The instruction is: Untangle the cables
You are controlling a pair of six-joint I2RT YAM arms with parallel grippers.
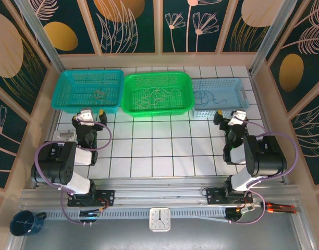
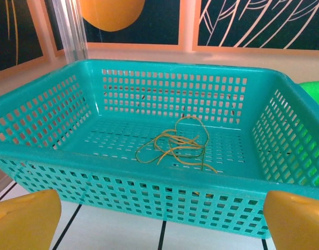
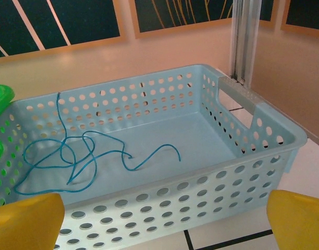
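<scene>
Top view: I see the left end effector (image 1: 90,112) and the right end effector (image 1: 230,113) both spread, pinching nothing, over the tiled worktop (image 1: 159,151) just short of three baskets in a row. The teal basket (image 1: 86,107) holds a yellowish-tan cable (image 1: 99,94), the green basket (image 1: 158,111) holds cream-white cables (image 1: 157,96), and the light blue basket (image 1: 242,96) holds a blue cable (image 1: 206,97).

Left wrist: the yellowish-tan cable (image 2: 175,143) lies loosely looped on the teal basket floor. Yellow fingertips (image 2: 24,219) sit at the lower corners.

Right wrist: the blue cable (image 3: 91,156) sprawls over the floor's left half, one end up the far wall.
</scene>
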